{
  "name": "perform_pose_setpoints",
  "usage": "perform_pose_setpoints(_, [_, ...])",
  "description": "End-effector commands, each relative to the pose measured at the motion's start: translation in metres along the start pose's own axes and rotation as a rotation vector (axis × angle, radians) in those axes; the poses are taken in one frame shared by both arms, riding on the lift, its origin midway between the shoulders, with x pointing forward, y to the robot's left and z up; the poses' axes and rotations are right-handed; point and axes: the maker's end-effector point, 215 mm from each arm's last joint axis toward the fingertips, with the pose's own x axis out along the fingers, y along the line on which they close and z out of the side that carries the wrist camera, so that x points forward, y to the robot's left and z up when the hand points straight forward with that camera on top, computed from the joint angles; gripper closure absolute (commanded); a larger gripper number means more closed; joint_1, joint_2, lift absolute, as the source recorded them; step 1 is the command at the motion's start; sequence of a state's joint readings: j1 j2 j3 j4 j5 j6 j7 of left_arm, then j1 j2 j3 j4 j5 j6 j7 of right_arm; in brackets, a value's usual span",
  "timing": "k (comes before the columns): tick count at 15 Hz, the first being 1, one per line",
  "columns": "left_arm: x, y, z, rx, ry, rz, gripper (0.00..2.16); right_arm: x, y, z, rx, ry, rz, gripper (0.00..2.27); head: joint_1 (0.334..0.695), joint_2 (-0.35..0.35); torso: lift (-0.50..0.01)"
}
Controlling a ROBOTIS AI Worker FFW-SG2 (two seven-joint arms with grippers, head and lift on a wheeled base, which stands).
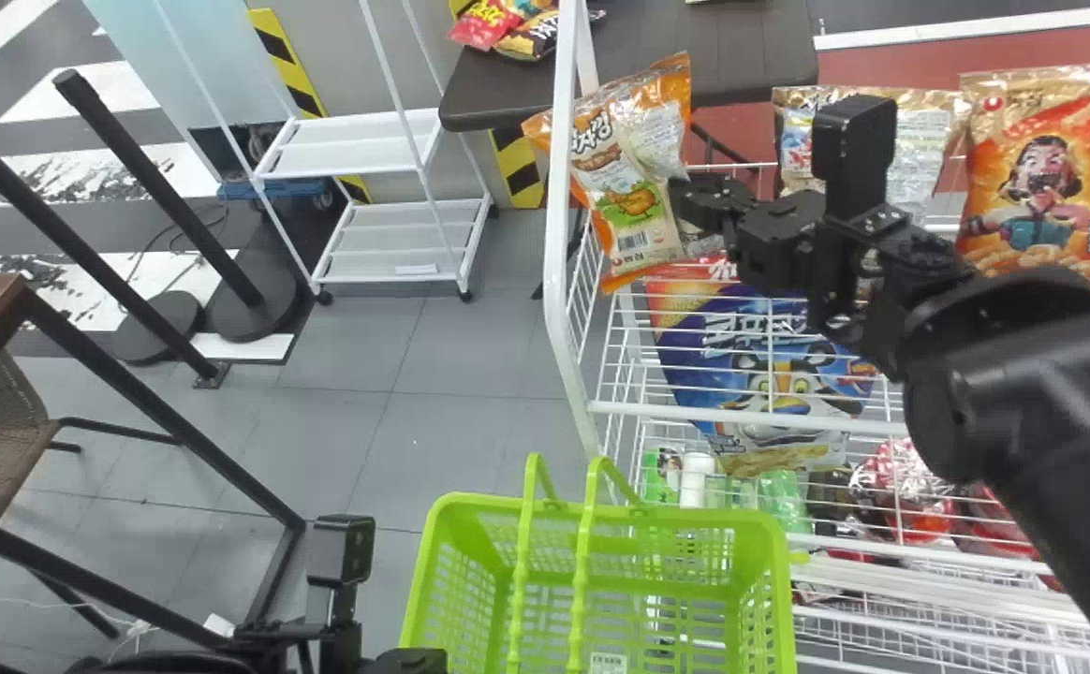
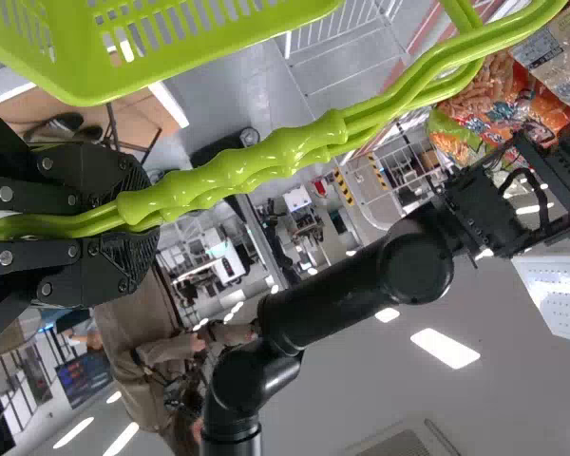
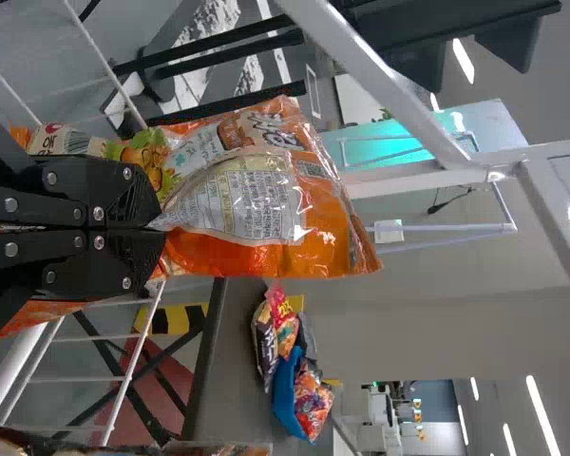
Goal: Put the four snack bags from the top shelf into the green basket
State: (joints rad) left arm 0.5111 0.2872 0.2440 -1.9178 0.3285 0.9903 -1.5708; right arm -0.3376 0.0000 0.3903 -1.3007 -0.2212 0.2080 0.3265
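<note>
Your right gripper (image 3: 156,226) has the orange bag (image 3: 256,204) pinched tight, and the basket (image 1: 714,516) is lower and nearer the robot, so it should go back and down.

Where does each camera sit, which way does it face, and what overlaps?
Head view: head-mounted, looking forward and down over basket and shelf; left arm, right arm show.
Left wrist view: wrist-mounted, looking past left hand and basket handles; right arm beyond.
Right wrist view: wrist-mounted, looking past right hand along snack bag.
Head and right wrist views share the bag.
</note>
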Motion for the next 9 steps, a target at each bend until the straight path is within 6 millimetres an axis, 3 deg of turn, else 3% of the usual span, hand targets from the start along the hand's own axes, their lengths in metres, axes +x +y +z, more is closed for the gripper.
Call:
perform_pose_setpoints(1, [-0.002, 0.000, 0.003, 0.002, -0.004, -0.008, 2.15, -0.030, 0.005, 0.011, -0.005, -0.023, -0.030, 2.25, 0.695, 0.287, 0.000])
perform_pose_setpoints(3, [-0.003, 0.001, 0.009, 0.006, -0.009, -0.007, 2.15, -0.058, 0.008, 0.021, 0.011, -0.035, -0.071, 2.25, 0.695, 0.281, 0.000])
perform_pose_setpoints(4, [-0.004, 0.001, 0.013, 0.014, -0.010, -0.006, 2.15, -0.074, 0.015, 0.017, 0.024, -0.020, -0.086, 2.25, 0.695, 0.276, 0.000])
perform_pose_setpoints(8, [-0.007, 0.002, 0.033, 0.047, -0.017, 0.000, 2.15, -0.167, 0.009, -0.004, 0.083, 0.046, -0.215, 2.25, 0.695, 0.236, 0.000])
perform_pose_setpoints(9, [-0.007, 0.001, 0.036, 0.051, -0.018, -0.001, 2.15, -0.188, 0.015, -0.006, 0.091, 0.044, -0.230, 2.25, 0.695, 0.222, 0.000])
